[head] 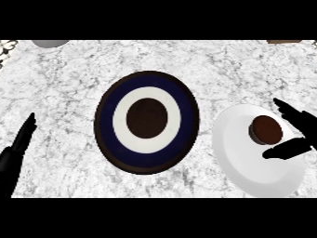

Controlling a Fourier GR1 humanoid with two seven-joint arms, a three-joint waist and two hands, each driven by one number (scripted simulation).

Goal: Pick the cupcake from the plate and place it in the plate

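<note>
Marble counter, two plates, one cupcake.
Left hand [13, 155] rests with straight fingers; ringed navy, white and brown plate [147, 122] lies centre; the chocolate cupcake [265, 129] sits on the glossy white plate [257, 172], right hand [305, 135] spread around it, apparently not yet gripping.

Cupcake [265, 129] on white plate [240, 162] (right hand [310, 132] beside)

Even, bright light falls on the marble counter [64, 93] before me with hardly a shadow under the plates, the white plate [240, 153] nearly washed out, and my black hands read as flat silhouettes without detail.
</note>
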